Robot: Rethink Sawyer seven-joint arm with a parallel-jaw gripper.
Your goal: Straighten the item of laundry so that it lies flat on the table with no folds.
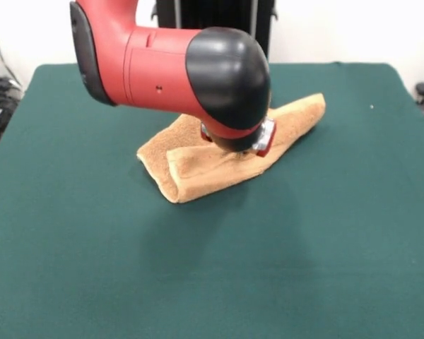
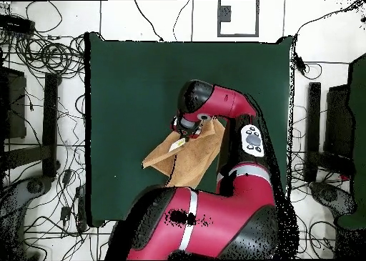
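A: Orange-tan terry cloth, a small hand towel (image 1: 219, 152), lies on the dark green felt-covered desk (image 1: 212, 268), a little toward the robot's side of the middle in the front view. Condition?

B: Not flat. One side is doubled over itself, with a rounded fold at the corner nearest the front camera and a long point reaching away to the picture's right. The overhead view shows the same towel (image 2: 187, 156) as a folded, lopsided shape just above the robot's body.

A: Position of the red and black arm's gripper (image 1: 244, 145) against it?

B: Directly over the towel's middle and down at the cloth. The black rounded wrist housing covers the fingers in the front view; only a silver and red part shows beneath it. In the overhead view the gripper (image 2: 190, 129) sits at the towel's upper edge, and the fingers are again hidden. I cannot tell whether they are apart, together or clamped on the cloth.

A: Labels, writing?

B: A small pale patch shows on the towel in the overhead view; nothing on it is readable.

A: Surroundings, obstructions?

B: Black cables (image 2: 43, 58) lie tangled on the floor beside the desk. The arm's own bulk blocks part of the towel in both views.
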